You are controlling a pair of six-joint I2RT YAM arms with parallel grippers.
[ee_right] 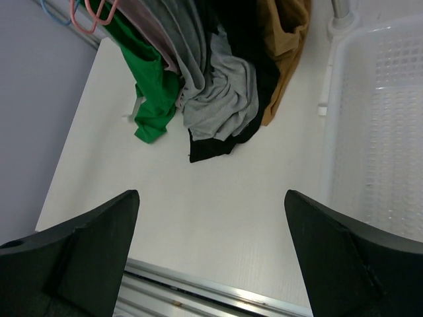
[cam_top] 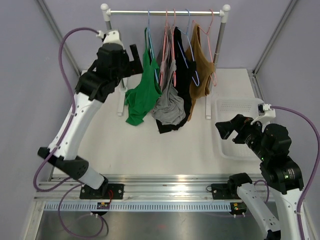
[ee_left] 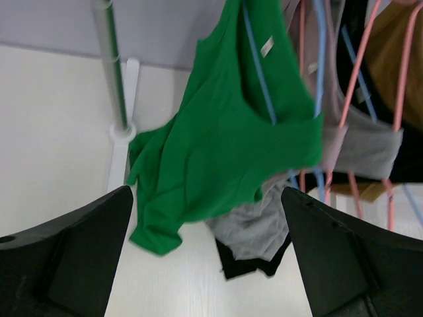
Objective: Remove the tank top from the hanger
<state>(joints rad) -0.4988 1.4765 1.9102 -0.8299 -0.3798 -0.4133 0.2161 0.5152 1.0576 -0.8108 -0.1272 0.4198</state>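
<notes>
Green tank top (cam_top: pixel 145 85) hangs down, upper middle, just right of wide-spread left gripper (cam_top: pixel 134 56); right gripper (cam_top: pixel 226 129), also spread, well apart.

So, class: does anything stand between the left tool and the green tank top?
Nothing visible does. The open left tool faces the green tank top directly; the grey top hangs on its far side.
</notes>
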